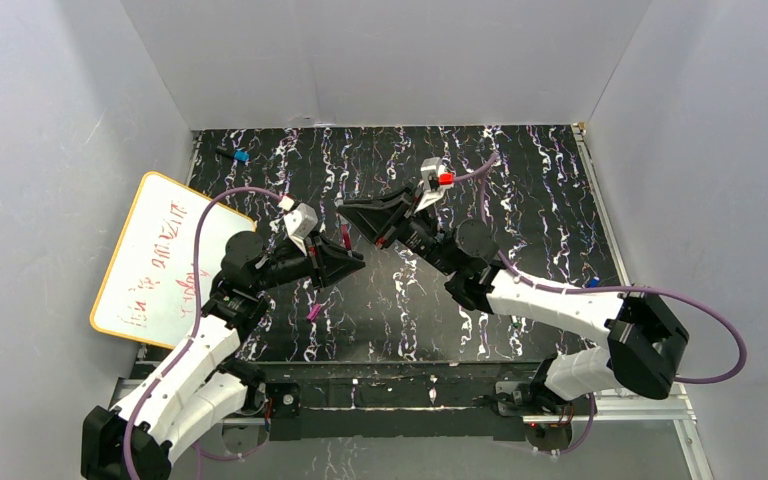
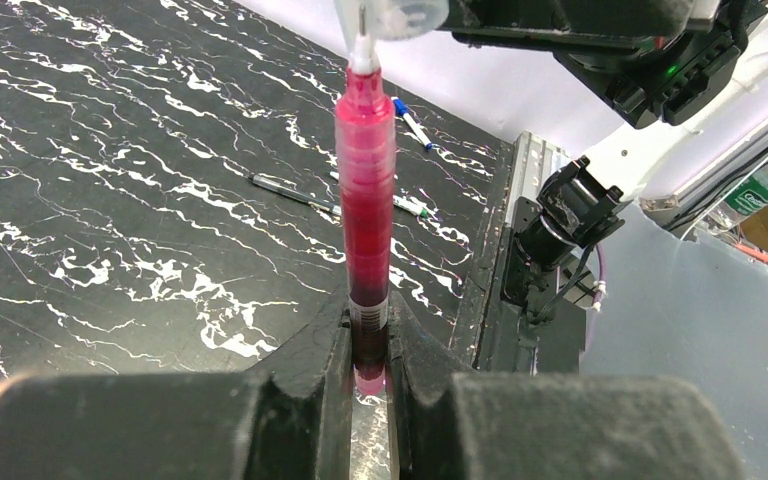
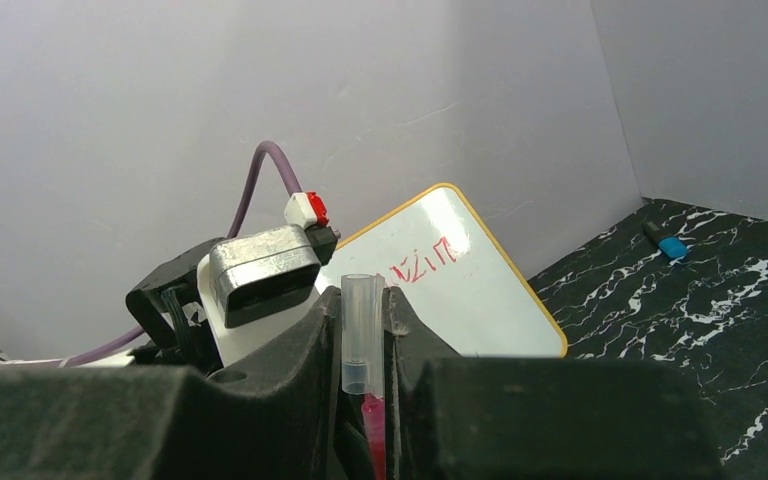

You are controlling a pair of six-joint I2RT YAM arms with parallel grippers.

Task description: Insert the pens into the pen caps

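Note:
My left gripper (image 2: 368, 330) is shut on the lower barrel of a magenta pen (image 2: 365, 200) and holds it upright off the table. Its white tip meets a clear greyish cap (image 3: 362, 335), which my right gripper (image 3: 362, 310) is shut on. The pen's pink nib end (image 3: 373, 430) shows just under that cap. In the top view the two grippers (image 1: 345, 260) (image 1: 355, 212) face each other with the pen (image 1: 345, 237) between them. A magenta cap (image 1: 312, 313) lies on the table. A dark pen (image 2: 290, 190) and a pen with a greenish end (image 2: 410, 207) also lie on the table.
A whiteboard with red writing (image 1: 160, 260) leans at the left wall. A blue-tipped short black object (image 1: 240, 156) lies at the far left. A blue-capped pen (image 2: 412, 122) lies near the table's right edge. Grey walls enclose the marbled black table (image 1: 540, 190).

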